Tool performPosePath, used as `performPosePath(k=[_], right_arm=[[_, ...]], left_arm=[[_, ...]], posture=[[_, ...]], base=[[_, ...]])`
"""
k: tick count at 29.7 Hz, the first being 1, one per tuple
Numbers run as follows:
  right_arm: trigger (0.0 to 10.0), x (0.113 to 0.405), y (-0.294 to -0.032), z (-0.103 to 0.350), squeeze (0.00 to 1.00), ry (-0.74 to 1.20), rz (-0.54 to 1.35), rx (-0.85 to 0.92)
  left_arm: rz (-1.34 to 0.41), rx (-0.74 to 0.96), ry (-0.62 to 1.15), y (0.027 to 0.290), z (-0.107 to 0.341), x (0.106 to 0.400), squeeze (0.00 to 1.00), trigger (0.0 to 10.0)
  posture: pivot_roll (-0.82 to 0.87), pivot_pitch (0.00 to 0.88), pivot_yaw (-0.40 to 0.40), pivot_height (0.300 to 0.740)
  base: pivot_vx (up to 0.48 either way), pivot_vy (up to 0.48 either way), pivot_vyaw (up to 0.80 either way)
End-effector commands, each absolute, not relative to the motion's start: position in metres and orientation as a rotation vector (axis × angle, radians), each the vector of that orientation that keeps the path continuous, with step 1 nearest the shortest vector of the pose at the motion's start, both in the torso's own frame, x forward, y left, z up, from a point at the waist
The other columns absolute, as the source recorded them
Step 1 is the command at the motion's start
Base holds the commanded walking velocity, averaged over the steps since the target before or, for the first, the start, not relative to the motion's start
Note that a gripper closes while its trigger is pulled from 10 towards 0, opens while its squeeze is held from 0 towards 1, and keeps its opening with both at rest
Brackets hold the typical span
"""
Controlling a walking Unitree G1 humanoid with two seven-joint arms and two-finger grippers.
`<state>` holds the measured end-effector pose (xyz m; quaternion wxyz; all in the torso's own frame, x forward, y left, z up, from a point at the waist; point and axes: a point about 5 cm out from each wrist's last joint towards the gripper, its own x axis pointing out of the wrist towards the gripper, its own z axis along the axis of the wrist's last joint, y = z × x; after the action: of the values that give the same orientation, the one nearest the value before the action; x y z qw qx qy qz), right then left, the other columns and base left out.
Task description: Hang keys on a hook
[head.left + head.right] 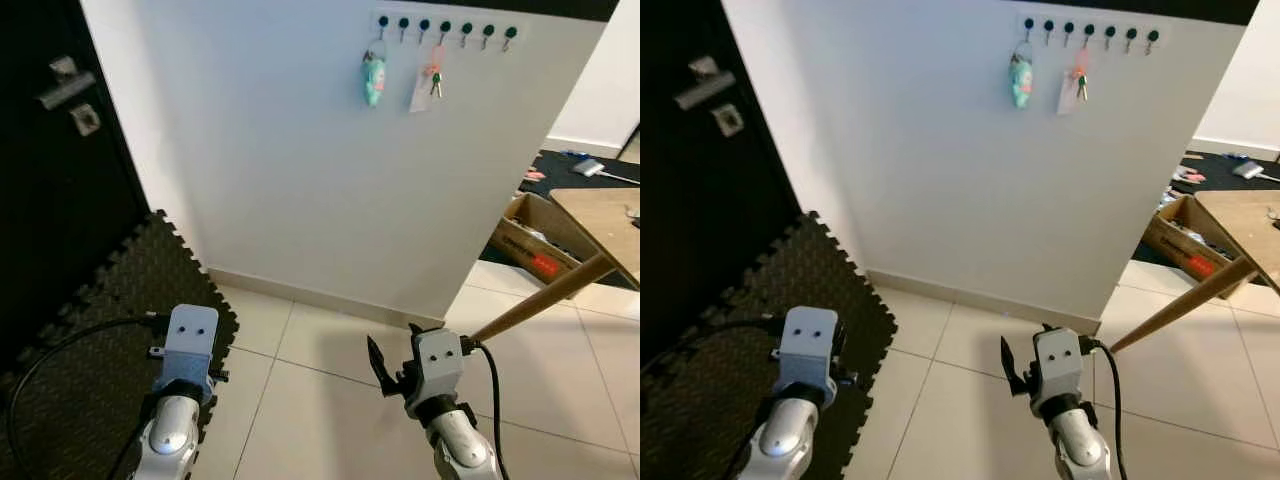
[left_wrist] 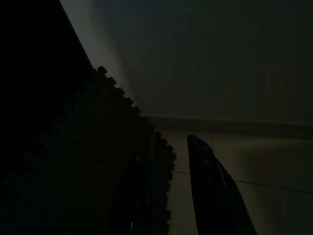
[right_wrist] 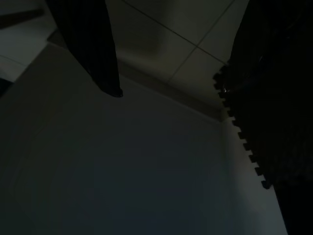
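A dark door (image 1: 60, 150) stands at the left, with a black foam mat (image 1: 110, 330) on the tiled floor (image 1: 330, 400) before it. The left gripper (image 2: 171, 196) hangs low over the mat's edge, fingers slightly apart and empty. On the white wall (image 1: 300, 170), the hook rail (image 1: 445, 28) runs along the top edge; a teal charm (image 1: 373, 78) hangs from its leftmost hook, and the keys (image 1: 434, 82) hang further right. The right gripper (image 1: 380, 365) is low, jaws parted, empty. A wooden table (image 1: 600, 215) stands rightmost.

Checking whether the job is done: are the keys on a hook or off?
On. The keys hang from a hook on the wall rack, beside a teal keychain.
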<state>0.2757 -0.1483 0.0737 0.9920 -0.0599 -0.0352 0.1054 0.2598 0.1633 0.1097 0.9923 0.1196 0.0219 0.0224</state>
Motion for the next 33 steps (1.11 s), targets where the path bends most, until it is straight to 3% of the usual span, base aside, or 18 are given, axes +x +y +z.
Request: performPosePath(k=[1, 17, 33], right_arm=[[10.0, 0.2738, -0.1507, 0.0698, 0.0, -0.057, 0.207, -0.123], [10.0, 0.2731, -0.1498, 0.0684, 0.0, -0.053, 0.205, -0.114], [10.0, 0.2727, -0.1503, 0.0677, 0.0, -0.047, 0.202, -0.106]], left_arm=[[0.035, 0.255, 0.056, 0.1623, 0.1061, 0.2582, 0.0, 10.0], [0.034, 0.257, 0.06, 0.1629, 0.1058, 0.2573, 0.0, 10.0], [0.03, 0.255, 0.06, 0.1618, 0.1057, 0.2569, 0.0, 10.0]], posture=[[0.14, 0.137, -0.037, 0.74], [0.14, 0.141, -0.035, 0.74], [0.14, 0.143, -0.035, 0.74]], base=[[0.0, 0.0, 0.0], [0.0, 0.0, 0.0], [0.0, 0.0, -0.7]])
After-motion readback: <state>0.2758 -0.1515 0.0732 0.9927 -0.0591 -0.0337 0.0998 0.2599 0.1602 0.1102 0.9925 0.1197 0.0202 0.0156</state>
